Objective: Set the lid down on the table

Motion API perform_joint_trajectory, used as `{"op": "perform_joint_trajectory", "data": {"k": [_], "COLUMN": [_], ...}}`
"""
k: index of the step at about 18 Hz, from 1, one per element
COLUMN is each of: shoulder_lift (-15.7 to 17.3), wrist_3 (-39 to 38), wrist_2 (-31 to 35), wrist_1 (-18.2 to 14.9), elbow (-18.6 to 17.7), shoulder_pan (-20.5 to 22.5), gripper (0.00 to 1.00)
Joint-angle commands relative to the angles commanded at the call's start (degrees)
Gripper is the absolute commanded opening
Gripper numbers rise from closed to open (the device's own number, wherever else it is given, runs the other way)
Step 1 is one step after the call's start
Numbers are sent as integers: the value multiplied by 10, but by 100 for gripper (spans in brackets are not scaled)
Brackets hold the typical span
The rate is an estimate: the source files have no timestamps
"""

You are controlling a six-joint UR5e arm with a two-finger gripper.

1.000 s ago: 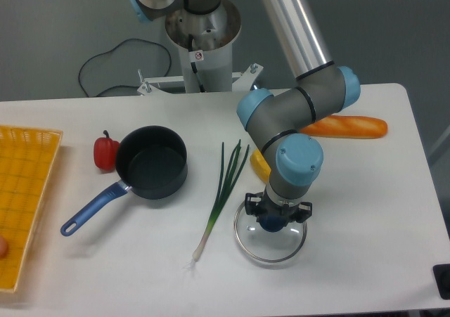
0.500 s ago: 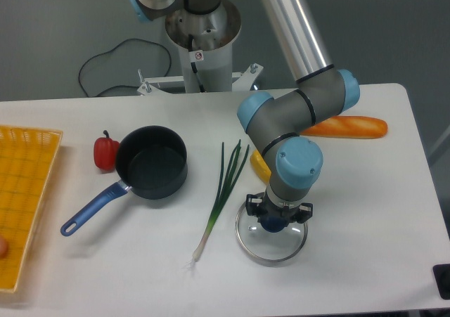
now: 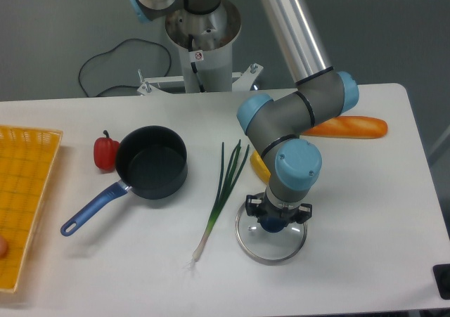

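The lid (image 3: 271,236) is lying flat on the table (image 3: 365,211), near the front edge. It is a round, see-through disc with a thin shiny rim and a blue knob in the middle. The gripper (image 3: 275,217) is pointing straight down over the knob, and its two fingers are sitting close on each side of it. I cannot tell if they are squeezing the knob or just standing beside it.

Since a second ago, almost nothing is changing. The arm and the lid are staying in nearly the same spot, with only a tiny shift.

At the left edge, a yellow tray (image 3: 24,204) is sticking into view. A small pale thing is peeking out at its front corner, but it is too cut off to name. Just left of the lid, a green onion (image 3: 223,194) is lying on the table.

Farther back, a dark pan (image 3: 151,162) with a blue handle is standing open with nothing showing inside. A red pepper (image 3: 105,152) is touching its left side. Something yellow (image 3: 259,166) is hiding behind the arm. A long bread roll (image 3: 348,126) is lying farthest back on the right.
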Motion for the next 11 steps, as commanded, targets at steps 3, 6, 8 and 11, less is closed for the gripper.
{"op": "perform_joint_trajectory", "data": {"k": [3,6,8,11], "shoulder_lift": [0,0,0,0], "wrist_3": [0,0,0,0], "wrist_2": [0,0,0,0], "wrist_1": [0,0,0,0], "elbow": [-1,-1,-1,-2], "shoulder_pan": [0,0,0,0], "gripper": [46,46,46,48]}}
